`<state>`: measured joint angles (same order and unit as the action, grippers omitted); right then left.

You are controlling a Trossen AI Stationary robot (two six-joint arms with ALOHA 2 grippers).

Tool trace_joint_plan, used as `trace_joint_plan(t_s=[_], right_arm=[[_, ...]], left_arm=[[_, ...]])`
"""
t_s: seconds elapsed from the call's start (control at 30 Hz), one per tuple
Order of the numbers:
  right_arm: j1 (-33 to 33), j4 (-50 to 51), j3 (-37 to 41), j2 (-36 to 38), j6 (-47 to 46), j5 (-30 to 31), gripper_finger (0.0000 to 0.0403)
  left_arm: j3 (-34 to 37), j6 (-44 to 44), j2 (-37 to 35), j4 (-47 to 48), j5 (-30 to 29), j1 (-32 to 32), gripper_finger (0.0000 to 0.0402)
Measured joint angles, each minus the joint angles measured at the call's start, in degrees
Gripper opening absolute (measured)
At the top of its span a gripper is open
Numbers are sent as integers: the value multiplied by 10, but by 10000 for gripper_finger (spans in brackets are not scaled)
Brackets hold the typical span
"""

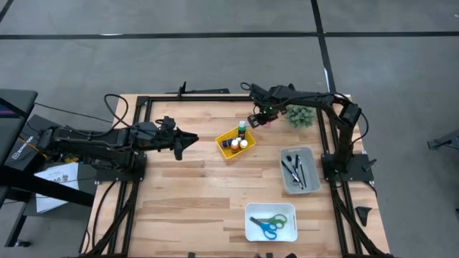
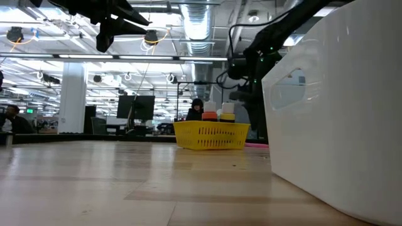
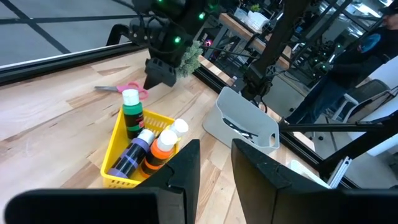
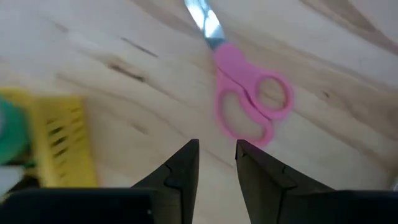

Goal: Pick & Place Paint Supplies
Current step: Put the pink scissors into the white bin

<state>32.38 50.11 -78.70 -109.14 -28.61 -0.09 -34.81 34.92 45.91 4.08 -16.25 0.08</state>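
A yellow basket (image 1: 235, 143) (image 3: 118, 158) stands mid-table and holds green (image 3: 132, 115), purple (image 3: 132, 155) and orange (image 3: 161, 152) paint bottles, leaning inside it. Dark-handled brushes (image 1: 294, 168) lie in a grey tray (image 1: 310, 154). My right gripper (image 1: 255, 120) (image 4: 217, 155) points down beyond the basket's far side, a little above pink scissors (image 4: 247, 93) that lie flat on the wood. Its fingers stand slightly open with nothing between them. My left gripper (image 1: 193, 140) (image 3: 216, 162) hovers left of the basket, pointing at it, slightly open and holding nothing.
A spiky green plant (image 1: 301, 115) stands at the far right beside the right arm. A white tray (image 1: 251, 231) near the front edge holds blue-green scissors (image 1: 270, 223). Bare wood lies between the basket and the front edge. People show in the room behind.
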Motion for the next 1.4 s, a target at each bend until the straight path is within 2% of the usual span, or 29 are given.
trace_joint_plan(t_s=[0.2,0.47,1.4], right_arm=[[-16,-71,39,0,-41,43,102],[-25,-92,52,0,-45,60,102],[-23,-114,47,-60,-39,61,102]], left_arm=[[0,1,0,0,0,0,85],[0,5,0,0,0,0,85],[0,18,0,-7,2,-1,85]])
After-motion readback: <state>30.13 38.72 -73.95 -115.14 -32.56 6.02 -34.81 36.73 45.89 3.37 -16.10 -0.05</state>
